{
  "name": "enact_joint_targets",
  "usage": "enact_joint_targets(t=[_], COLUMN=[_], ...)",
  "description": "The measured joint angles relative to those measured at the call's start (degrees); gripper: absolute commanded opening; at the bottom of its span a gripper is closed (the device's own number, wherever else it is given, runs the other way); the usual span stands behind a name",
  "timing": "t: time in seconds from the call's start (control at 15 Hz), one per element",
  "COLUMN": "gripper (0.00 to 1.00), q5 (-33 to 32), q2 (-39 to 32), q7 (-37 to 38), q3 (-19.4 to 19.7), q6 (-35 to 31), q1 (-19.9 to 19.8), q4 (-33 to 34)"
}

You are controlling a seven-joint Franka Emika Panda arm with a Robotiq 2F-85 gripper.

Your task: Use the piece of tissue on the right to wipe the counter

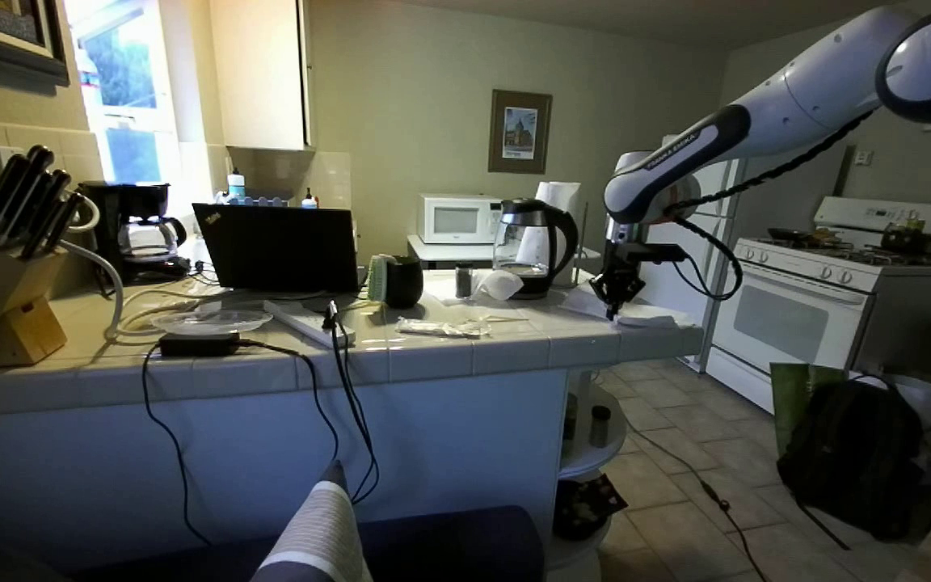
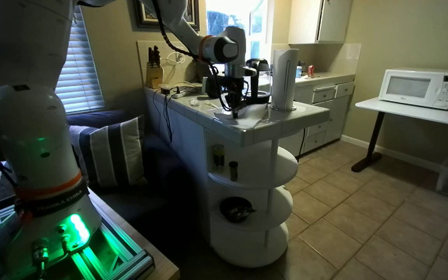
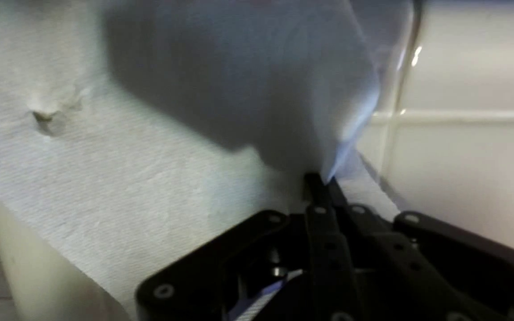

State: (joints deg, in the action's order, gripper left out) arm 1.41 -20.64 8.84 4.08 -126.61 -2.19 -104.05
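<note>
On counter (image 3: 471, 174), pinched tissue (image 3: 159, 151), partly behind gripper (image 3: 324, 183)

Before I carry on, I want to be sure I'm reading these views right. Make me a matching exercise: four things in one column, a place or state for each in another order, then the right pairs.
Things:
1. gripper
2. tissue
3. laptop
4. microwave

Places and states:
A. standing on a white table
B. closed on a raised fold
C. black and standing open
D. spread near the end of the counter

Pairs: 1-B, 2-D, 3-C, 4-A.
</note>
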Motion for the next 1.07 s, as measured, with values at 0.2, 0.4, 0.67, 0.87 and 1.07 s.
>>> enact_joint_targets(t=[0.2, 0.4, 0.67, 0.87, 1.07], gripper=[0.0, 0.0, 0.0, 0.0, 0.0], q5=[0.2, 0.9, 4.1, 5.1, 5.1], q2=[1.4, 1.4, 0.7, -0.2, -1.4], q7=[-5.0, -7.5, -8.1, -6.9, -5.0], q3=[-2.7, -4.9, -7.0, -7.6, -7.6], q6=[1.7, 1.7, -1.0, -5.6, -10.9], q1=[0.2, 0.6, 1.3, 2.5, 3.6], q4=[-1.6, -1.8, -1.4, -1.2, -0.8])
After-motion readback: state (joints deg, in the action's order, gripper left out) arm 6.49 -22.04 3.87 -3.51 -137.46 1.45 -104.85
